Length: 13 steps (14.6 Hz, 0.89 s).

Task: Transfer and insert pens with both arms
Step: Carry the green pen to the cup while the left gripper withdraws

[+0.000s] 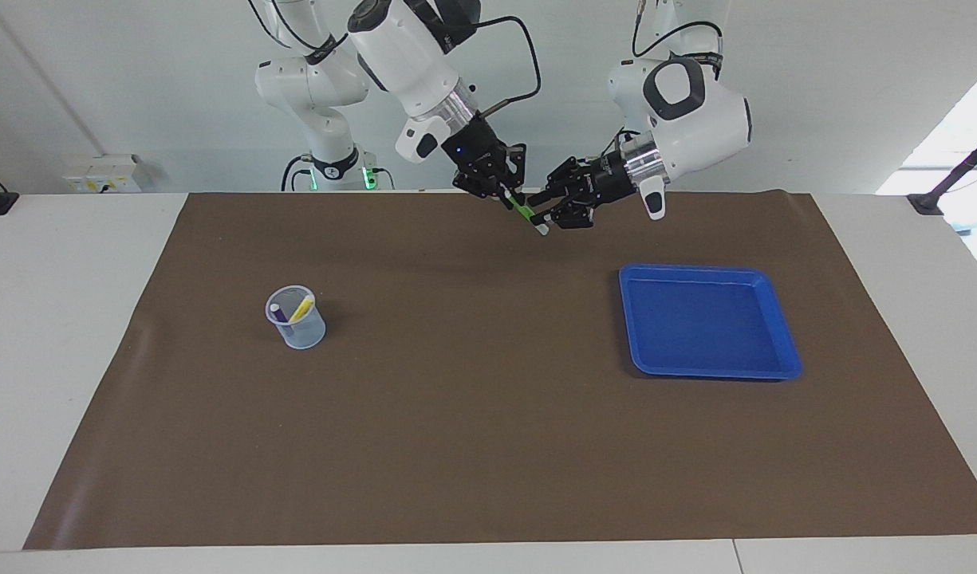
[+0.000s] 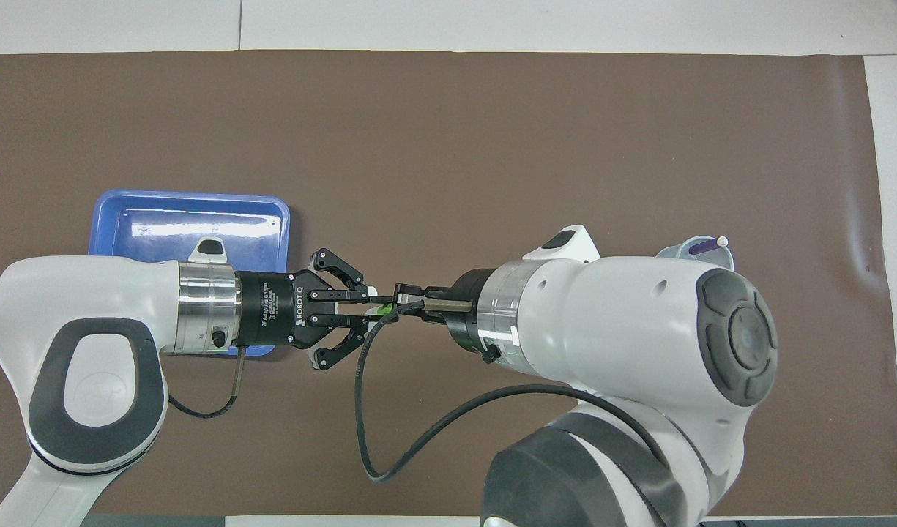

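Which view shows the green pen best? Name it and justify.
The facing view: the green pen shows nearly whole, slanting down from the right gripper, in the air over the brown mat. Overhead, only a green sliver shows between the grippers.

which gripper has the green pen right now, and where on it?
The right gripper is shut on the green pen at its upper, coloured end. The left gripper is beside its whitish cap end; whether it grips cannot be told.
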Each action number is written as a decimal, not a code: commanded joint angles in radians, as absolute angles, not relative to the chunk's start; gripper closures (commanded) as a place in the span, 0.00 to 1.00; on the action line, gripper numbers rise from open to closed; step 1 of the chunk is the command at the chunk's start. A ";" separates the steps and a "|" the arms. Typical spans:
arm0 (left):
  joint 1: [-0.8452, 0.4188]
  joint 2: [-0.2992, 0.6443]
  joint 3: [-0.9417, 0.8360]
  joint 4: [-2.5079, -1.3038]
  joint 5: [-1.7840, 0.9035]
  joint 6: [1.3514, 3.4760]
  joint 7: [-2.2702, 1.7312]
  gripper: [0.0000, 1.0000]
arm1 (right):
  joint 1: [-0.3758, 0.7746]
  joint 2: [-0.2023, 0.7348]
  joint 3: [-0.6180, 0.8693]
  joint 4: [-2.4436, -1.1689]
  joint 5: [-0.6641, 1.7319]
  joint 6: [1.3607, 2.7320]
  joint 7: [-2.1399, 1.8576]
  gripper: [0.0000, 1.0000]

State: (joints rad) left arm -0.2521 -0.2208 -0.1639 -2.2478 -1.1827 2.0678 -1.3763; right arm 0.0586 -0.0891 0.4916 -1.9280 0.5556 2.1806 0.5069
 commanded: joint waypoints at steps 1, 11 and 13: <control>-0.259 -0.262 -0.158 -2.275 -1.137 2.091 -1.384 0.00 | 0.046 -0.135 0.431 -1.947 0.479 2.109 0.505 1.00; -0.054 -0.203 -0.152 -2.157 -0.505 1.929 -0.785 0.00 | 0.043 -0.187 0.143 -2.056 0.063 1.977 0.054 1.00; -0.005 -0.173 -0.150 -2.094 -0.411 1.864 -0.616 0.00 | 0.043 -0.187 0.098 -2.065 0.008 1.979 -0.050 1.00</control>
State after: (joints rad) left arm -0.0519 -0.2198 -0.1491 -2.1789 -0.4958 1.9447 -0.7556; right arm 0.0473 -0.1548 0.1232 -2.0295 0.0619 1.9817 0.0434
